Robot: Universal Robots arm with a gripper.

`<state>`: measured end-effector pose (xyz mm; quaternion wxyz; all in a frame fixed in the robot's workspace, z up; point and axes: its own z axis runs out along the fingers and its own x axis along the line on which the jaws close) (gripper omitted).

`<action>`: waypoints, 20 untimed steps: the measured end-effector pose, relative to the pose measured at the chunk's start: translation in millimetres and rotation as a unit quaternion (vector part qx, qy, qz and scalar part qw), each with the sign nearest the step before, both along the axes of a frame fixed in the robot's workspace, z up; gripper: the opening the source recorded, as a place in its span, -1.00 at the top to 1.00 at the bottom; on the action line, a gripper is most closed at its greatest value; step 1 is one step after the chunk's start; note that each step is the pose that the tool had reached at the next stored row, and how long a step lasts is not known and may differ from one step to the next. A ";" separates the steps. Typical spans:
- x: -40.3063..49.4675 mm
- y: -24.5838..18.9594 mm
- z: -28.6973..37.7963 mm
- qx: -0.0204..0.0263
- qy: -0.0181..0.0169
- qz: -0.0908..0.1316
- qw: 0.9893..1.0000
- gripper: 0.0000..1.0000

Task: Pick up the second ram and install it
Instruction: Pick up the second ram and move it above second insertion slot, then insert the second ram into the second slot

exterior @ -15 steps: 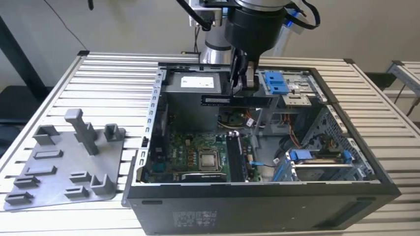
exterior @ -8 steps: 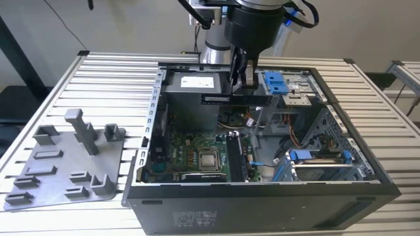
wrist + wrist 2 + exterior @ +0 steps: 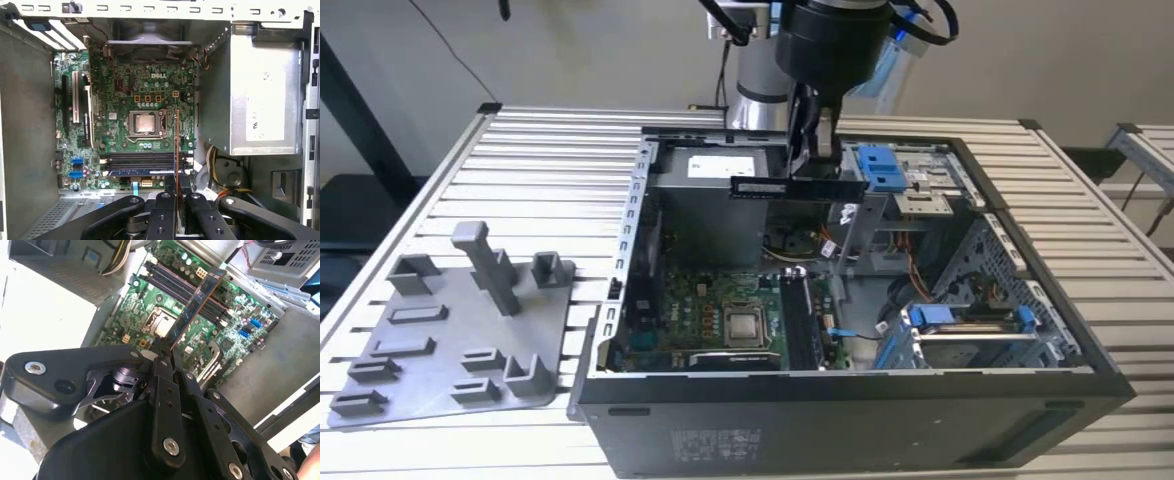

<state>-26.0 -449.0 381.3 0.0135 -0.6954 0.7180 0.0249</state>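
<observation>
One thin, flat, dark strip of circuit board, the second ram (image 3: 767,187), is clamped in the arm's black pincer (image 3: 805,172). In the exterior view we see it held level in the air above the open black metal computer case (image 3: 854,390), clear of everything inside.

In the second wrist view the pincer (image 3: 165,352) grips the second ram (image 3: 197,305) near its middle. The strip reaches out over the green motherboard (image 3: 135,305) on the case floor, towards the long black memory slots (image 3: 172,280).

In the first wrist view we meet the second ram (image 3: 177,145) edge-on, a narrow line rising from the pincer (image 3: 177,187). It crosses the memory slots (image 3: 142,159) in our line of sight without touching them. The motherboard (image 3: 120,75) lies flat below, with its square silver processor socket (image 3: 145,122) near the middle of the case.

Outside the case, toward the exterior view's left, a grey plastic tray (image 3: 454,340) with upright posts rests on the slatted metal tabletop (image 3: 547,170) that also carries the case.
</observation>
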 end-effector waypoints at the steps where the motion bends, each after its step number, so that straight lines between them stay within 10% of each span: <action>1: 1.3 1.0 0.0 0.000 0.000 0.000 1.000 0.72; 20: 15.5 3.1 -0.2 0.000 0.000 0.000 1.000 0.72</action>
